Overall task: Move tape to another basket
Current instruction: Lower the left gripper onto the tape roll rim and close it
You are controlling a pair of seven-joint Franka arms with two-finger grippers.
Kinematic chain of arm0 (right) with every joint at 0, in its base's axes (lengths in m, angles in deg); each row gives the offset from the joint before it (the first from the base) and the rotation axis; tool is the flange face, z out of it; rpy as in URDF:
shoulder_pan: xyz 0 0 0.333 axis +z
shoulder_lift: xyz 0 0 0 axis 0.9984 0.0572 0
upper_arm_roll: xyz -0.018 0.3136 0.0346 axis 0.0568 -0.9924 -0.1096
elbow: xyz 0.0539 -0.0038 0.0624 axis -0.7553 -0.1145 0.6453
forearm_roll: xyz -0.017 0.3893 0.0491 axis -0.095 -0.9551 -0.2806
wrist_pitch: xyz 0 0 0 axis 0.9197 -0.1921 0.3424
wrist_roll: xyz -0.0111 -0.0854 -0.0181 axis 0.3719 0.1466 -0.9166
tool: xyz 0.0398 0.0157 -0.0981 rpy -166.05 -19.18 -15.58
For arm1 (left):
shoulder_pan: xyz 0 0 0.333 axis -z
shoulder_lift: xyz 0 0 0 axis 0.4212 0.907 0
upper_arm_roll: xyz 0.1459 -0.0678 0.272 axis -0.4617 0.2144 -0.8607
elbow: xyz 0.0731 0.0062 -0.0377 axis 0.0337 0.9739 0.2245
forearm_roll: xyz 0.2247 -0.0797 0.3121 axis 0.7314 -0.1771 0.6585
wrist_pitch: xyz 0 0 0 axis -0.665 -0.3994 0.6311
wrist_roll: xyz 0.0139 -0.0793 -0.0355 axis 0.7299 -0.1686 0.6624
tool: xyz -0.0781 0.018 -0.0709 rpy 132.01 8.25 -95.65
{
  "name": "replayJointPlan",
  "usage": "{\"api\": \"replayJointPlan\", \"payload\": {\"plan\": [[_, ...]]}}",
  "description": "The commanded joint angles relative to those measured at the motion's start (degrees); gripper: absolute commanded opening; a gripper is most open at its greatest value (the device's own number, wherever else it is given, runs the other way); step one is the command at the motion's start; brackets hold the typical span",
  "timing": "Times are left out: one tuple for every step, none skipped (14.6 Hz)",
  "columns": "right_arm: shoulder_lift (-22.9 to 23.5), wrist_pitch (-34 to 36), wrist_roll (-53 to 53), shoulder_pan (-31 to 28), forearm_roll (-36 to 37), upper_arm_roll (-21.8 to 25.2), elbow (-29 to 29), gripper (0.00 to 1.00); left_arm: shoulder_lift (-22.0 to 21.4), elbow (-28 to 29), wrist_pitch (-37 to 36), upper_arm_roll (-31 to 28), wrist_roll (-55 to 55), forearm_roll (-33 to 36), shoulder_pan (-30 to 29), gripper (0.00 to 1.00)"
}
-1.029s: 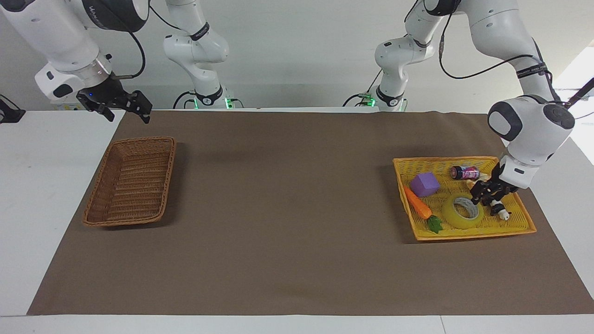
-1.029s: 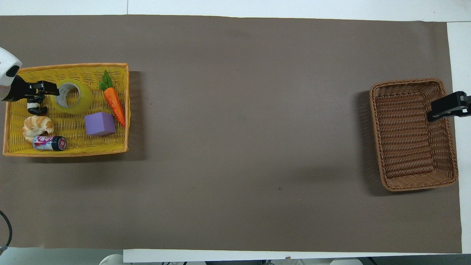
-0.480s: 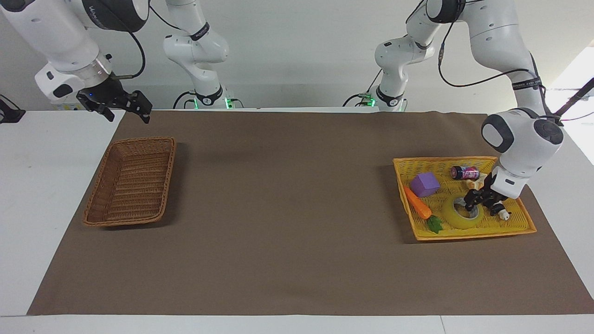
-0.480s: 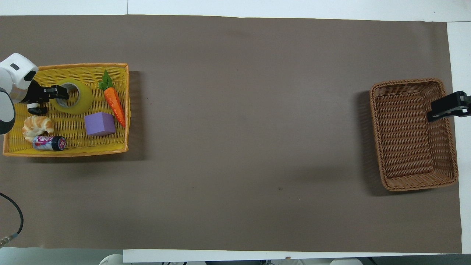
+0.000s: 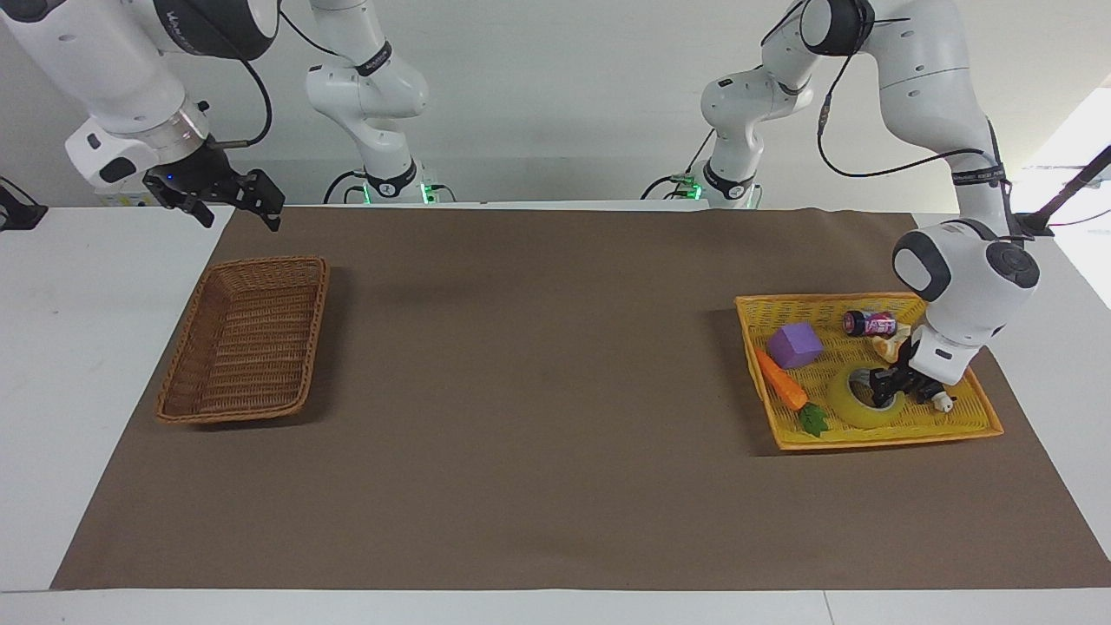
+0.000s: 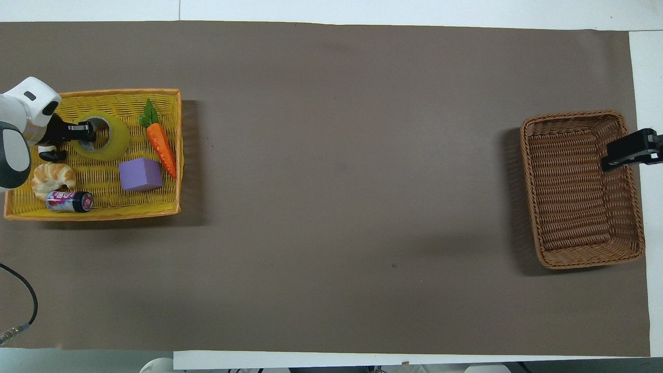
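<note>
A bright yellow woven tray-like basket [image 5: 972, 424] [image 6: 93, 213] sits on the brown cloth-covered surface [image 5: 538, 408] [image 6: 342, 171] toward the left arm's end. In it lie an orange toy carrot with green leaves [image 5: 779, 391] [image 6: 161, 146], a purple foam cube [image 5: 794, 345] [image 6: 140, 174] just beside the carrot, a golden croissant [image 5: 890, 345] [image 6: 52, 176], a small dark can with a pink label [image 5: 870, 324] [image 6: 69, 201] lying on its side against the croissant, and a small black-and-white figure [image 5: 940, 402] [image 6: 50, 154]. The can lies nearest the robots and the carrot's leaves farthest from them.

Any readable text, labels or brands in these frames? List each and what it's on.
Small can with a pink-and-white label, lying in the yellow woven basket: has print, too blurred to read.
Dark lettering on the right arm's upper link: partly cut off, not legible.
Dark band on the left arm's forearm: white print, too small.
Nothing else carries text.
</note>
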Motion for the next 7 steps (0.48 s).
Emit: {"api": "replayJointPlan", "payload": {"plan": [[-1.3, 0.1, -1.2, -0.1, -1.0, 0.3, -1.5, 1.00, -0.5, -3.3, -3.9, -0.2, -0.6, -0.8, 0.4, 0.00], [-1.3, 0.1, -1.2, -0.1, -1.0, 0.3, -1.5, 1.00, -0.4, -5.8, -7.4, -0.1, -0.8, -1.1, 0.4, 0.00], [-1.3, 0.1, -1.2, -0.1, -1.0, 0.3, -1.5, 1.00, -0.7, -9.0, -12.2, 0.1, -0.5, -1.3, 0.5, 0.00], [-1.3, 0.1, -1.2, -0.1, -1.0, 0.3, -1.5, 1.00, -1.5, -12.5, -17.1, 0.3, -0.2, -1.9, 0.8, 0.00], [-1.3, 0.1, -1.2, -0.1, -1.0, 0.3, -1.5, 1.00, -3.3, -16.7, -23.2, 0.4, 1.4, -2.9, 2.6, 0.00], [-1.3, 0.1, -1.2, -0.1, -1.0, 0.3, -1.5, 1.00, -4.2, -21.0, -30.8, 0.4, 5.7, -3.6, 4.6, 0.00], [-1.3, 0.1, -1.2, -0.1, -1.0, 0.3, -1.5, 1.00, -4.9, -23.4, -34.6, 0.6, 9.7, -3.6, 6.7, 0.00]]}}
